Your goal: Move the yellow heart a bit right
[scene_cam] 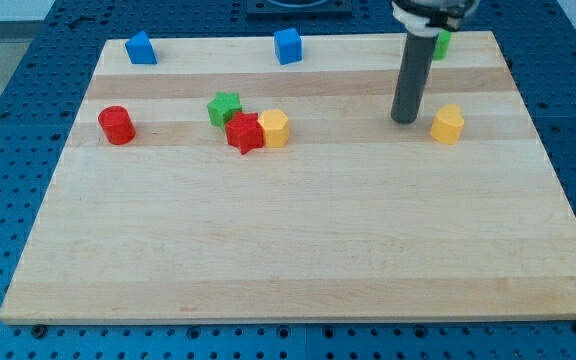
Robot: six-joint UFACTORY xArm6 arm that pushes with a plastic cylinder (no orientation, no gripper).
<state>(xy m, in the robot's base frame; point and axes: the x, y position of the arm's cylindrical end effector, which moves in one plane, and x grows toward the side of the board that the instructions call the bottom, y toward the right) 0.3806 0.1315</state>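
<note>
The yellow heart lies on the wooden board at the view's upper right. My tip rests on the board just to the heart's left, with a small gap between them. The dark rod rises straight up from the tip toward the view's top.
A yellow hexagon, a red star and a green star cluster left of centre. A red cylinder lies at the left. Two blue blocks sit by the top edge. A green block is partly hidden behind the rod.
</note>
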